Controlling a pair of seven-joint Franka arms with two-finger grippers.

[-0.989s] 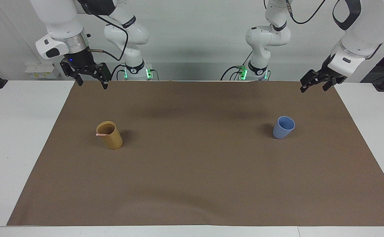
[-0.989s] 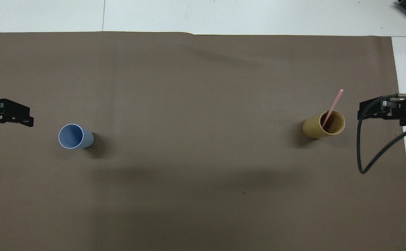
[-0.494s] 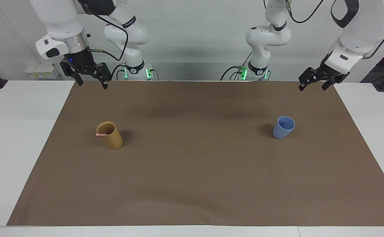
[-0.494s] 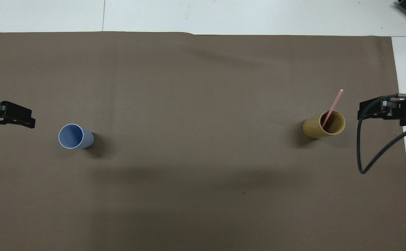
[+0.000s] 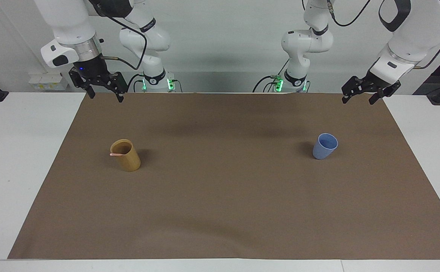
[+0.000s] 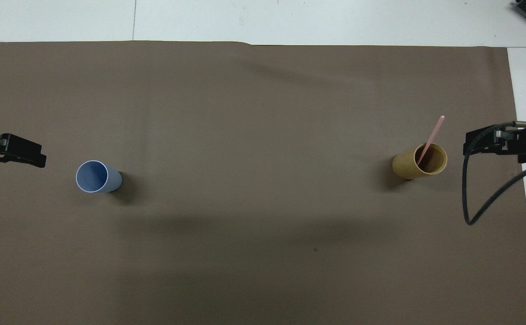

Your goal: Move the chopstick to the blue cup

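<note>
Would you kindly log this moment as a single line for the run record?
stage: start | chopstick: in tan cup | blue cup: empty | left gripper: open, raised | right gripper: open, raised

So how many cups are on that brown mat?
2. The blue cup stands toward the left arm's end. The tan cup, holding a pink chopstick, stands toward the right arm's end. None seems hidden.

A: The brown sheet (image 5: 227, 196) over the counter (image 5: 20, 158) can be read as matt paper, faintly rippled, and the blue cup (image 5: 324, 146) as smooth plastic with a soft sheen.

B: Agreed. A warm, bamboo-like satin finish is seen on the tan cup (image 5: 126, 155), and the pale pink chopstick (image 6: 432, 137) looks smooth. The counter itself is plain smooth white.
</note>
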